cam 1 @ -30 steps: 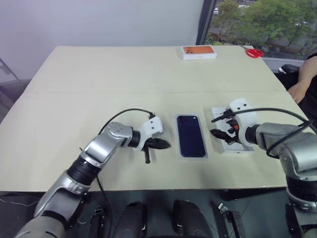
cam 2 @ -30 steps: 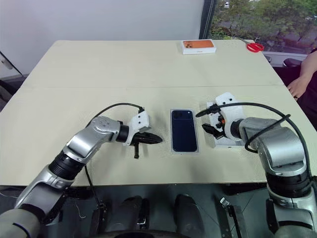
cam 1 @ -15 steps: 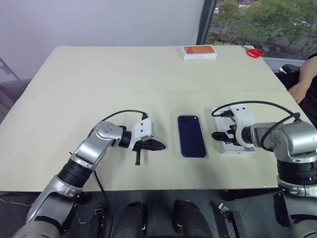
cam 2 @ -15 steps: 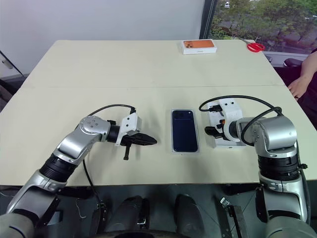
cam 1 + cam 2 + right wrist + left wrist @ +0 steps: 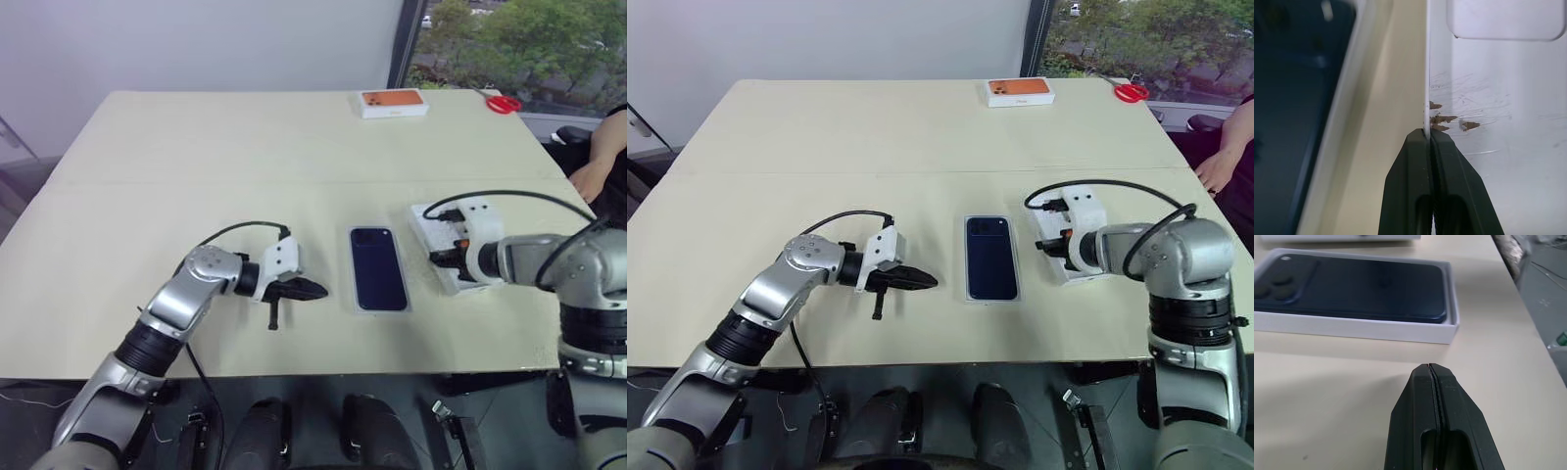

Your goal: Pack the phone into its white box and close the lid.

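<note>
White cardboard lid [image 5: 443,257]: light, thin, easily bent; right pincer [image 5: 1428,136] clamps its wall edge; left pincer [image 5: 1433,369] closed, empty.

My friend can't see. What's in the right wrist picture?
The right gripper, shut, pinches the thin side wall of the lid. Beside it, across a strip of table, the phone lies in the white box.

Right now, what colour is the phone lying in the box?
Dark navy blue; the phone shows it best in the left wrist view, inside the white box.
</note>
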Tool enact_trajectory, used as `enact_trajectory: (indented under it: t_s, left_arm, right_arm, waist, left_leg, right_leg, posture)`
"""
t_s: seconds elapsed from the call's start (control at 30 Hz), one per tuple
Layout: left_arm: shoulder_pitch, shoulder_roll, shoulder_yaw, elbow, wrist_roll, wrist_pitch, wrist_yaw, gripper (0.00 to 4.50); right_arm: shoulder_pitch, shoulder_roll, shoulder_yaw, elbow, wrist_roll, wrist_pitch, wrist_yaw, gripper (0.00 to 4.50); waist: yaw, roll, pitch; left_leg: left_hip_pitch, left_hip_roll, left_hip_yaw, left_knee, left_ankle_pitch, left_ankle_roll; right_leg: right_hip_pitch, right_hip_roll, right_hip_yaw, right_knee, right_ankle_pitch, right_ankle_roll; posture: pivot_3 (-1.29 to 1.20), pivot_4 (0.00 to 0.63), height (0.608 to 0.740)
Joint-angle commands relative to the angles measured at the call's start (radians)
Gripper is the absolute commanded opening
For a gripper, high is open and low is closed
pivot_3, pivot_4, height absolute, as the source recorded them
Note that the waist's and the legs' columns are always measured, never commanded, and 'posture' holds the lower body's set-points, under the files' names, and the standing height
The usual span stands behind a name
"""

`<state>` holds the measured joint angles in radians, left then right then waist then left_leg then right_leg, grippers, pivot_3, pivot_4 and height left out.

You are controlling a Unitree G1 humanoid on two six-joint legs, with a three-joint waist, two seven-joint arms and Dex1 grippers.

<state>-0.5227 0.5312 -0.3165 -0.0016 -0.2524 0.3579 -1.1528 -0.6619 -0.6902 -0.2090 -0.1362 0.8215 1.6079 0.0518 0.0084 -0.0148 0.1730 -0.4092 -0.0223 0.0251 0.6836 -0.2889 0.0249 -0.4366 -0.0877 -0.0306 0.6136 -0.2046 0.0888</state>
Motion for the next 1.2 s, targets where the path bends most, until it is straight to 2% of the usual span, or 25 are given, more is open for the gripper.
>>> enact_trajectory:
  t_s: [0.03, 0.13, 0.17, 0.23, 0.27, 0.3, 0.37, 0.5, 0.6, 0.77, 0.93, 1.03, 1.2]
  left_arm:
    - [-0.011, 0.01, 0.078, 0.041, -0.012, -0.004, 0.036, 0.0]
    - [-0.018, 0.018, 0.107, 0.098, 0.008, -0.021, 0.06, 0.0]
    - [-0.023, 0.02, 0.116, 0.116, 0.013, -0.026, 0.068, 0.0]
    - [-0.032, 0.018, 0.126, 0.142, 0.021, -0.037, 0.08, 0.0]
    - [-0.038, 0.016, 0.13, 0.155, 0.023, -0.038, 0.086, 0.0]
    - [-0.046, 0.012, 0.133, 0.17, 0.028, -0.043, 0.092, 0.0]
    - [-0.057, 0.007, 0.134, 0.192, 0.037, -0.055, 0.102, 0.0]
    - [-0.065, -0.002, 0.127, 0.209, 0.048, -0.065, 0.114, 0.0]
    - [-0.064, -0.01, 0.125, 0.211, 0.056, -0.068, 0.121, 0.0]
    - [-0.066, -0.028, 0.115, 0.212, 0.067, -0.071, 0.131, 0.0]
    - [-0.079, -0.055, 0.102, 0.223, 0.08, -0.071, 0.139, 0.0]
    - [-0.083, -0.075, 0.095, 0.207, 0.072, -0.063, 0.13, 0.0]
    - [-0.074, -0.087, 0.101, 0.17, 0.047, -0.036, 0.109, 0.0]
  right_arm:
    - [-0.086, 0.005, -0.102, -0.013, 0.248, 0.006, -0.095, 0.04]
    - [-0.11, 0.061, -0.129, 0.005, 0.539, 0.006, -0.222, 0.04]
    - [-0.1, 0.071, -0.112, 0.014, 0.678, -0.033, -0.307, 0.04]
    - [-0.048, 0.026, 0.007, -0.001, 1.015, -0.225, -0.516, 0.04]
    - [-0.025, 0.033, 0.054, -0.024, 1.105, -0.301, -0.585, 0.04]
    - [-0.003, 0.086, 0.083, -0.053, 1.144, -0.368, -0.631, 0.04]
    - [0.029, 0.199, 0.111, -0.101, 1.151, -0.461, -0.693, 0.04]
    - [0.089, 0.477, 0.117, -0.181, 1.151, -0.638, -0.91, 0.04]
    - [0.127, 0.618, 0.128, -0.215, 1.151, -0.708, -1.051, 0.04]
    - [0.213, 0.714, 0.134, -0.239, 1.151, -0.739, -1.171, 0.04]
    - [0.287, 0.724, 0.125, -0.243, 1.151, -0.736, -1.212, 0.04]
    - [0.267, 0.695, 0.096, -0.242, 1.151, -0.732, -1.201, 0.84]
    - [0.204, 0.586, 0.051, -0.226, 1.151, -0.693, -1.133, 3.25]
  waist:
    - [-0.003, 0.0, 0.0]
    - [-0.004, 0.0, 0.0]
    - [-0.005, 0.0, 0.0]
    - [-0.005, 0.0, 0.0]
    - [-0.003, 0.0, 0.0]
    - [-0.002, 0.0, 0.0]
    - [-0.004, 0.0, 0.0]
    - [-0.009, 0.0, 0.0]
    - [-0.016, 0.0, 0.0]
    - [-0.02, 0.0, 0.0]
    - [-0.023, 0.0, 0.0]
    - [-0.022, 0.001, 0.0]
    - [-0.023, 0.001, 0.0]
  left_leg:
    - [0.0, 0.0, 0.0, 0.0, 0.0, 0.0]
    - [0.0, 0.001, 0.0, 0.0, 0.0, 0.0]
    - [0.0, 0.002, -0.001, 0.0, 0.0, 0.001]
    - [0.0, 0.002, -0.001, 0.0, 0.0, 0.001]
    - [0.0, 0.002, -0.001, 0.0, 0.0, 0.001]
    - [0.0, 0.002, -0.001, 0.0, 0.0, 0.001]
    - [0.0, 0.002, 0.0, 0.0, 0.0, 0.001]
    - [0.0, 0.002, 0.0, 0.0, 0.0, 0.001]
    - [-0.001, 0.002, 0.0, 0.0, 0.0, 0.001]
    - [-0.001, 0.002, 0.0, 0.0, 0.0, 0.001]
    - [-0.001, 0.002, 0.0, 0.0, 0.0, 0.001]
    - [-0.001, 0.002, 0.0, 0.0, 0.0, 0.001]
    - [-0.001, 0.002, 0.001, 0.0, 0.0, 0.001]
  right_leg:
    - [0.0, 0.0, 0.0, 0.0, 0.0, 0.0]
    - [0.0, 0.0, 0.0, 0.0, 0.0, 0.0]
    - [0.0, 0.001, 0.0, 0.0, 0.0, 0.0]
    - [0.0, 0.0, 0.0, 0.0, 0.0, 0.0]
    - [0.0, 0.0, 0.0, 0.0, 0.0, 0.0]
    - [0.0, -0.001, 0.0, 0.0, 0.0, 0.0]
    - [0.001, -0.001, 0.0, 0.0, 0.0, 0.0]
    - [0.0, 0.0, 0.001, 0.001, 0.0, 0.001]
    - [-0.002, 0.0, 0.001, 0.002, 0.001, 0.001]
    - [-0.002, 0.0, 0.001, 0.001, 0.001, 0.001]
    - [-0.002, 0.0, 0.001, 0.001, 0.0, 0.001]
    - [-0.002, 0.0, 0.001, 0.002, 0.0, 0.001]
    - [-0.002, 0.0, 0.001, 0.001, 0.0, 0.001]
  posture:
    - [0.0, 0.15, 0.74]
    - [0.0, 0.15, 0.74]
    - [0.0, 0.15, 0.74]
    - [0.0, 0.15, 0.74]
    - [0.0, 0.15, 0.74]
    - [0.0, 0.15, 0.74]
    - [0.0, 0.15, 0.74]
    - [0.0, 0.15, 0.74]
    - [0.0, 0.15, 0.74]
    - [0.0, 0.15, 0.74]
    - [0.0, 0.15, 0.74]
    - [0.0, 0.15, 0.74]
    - [0.0, 0.15, 0.74]
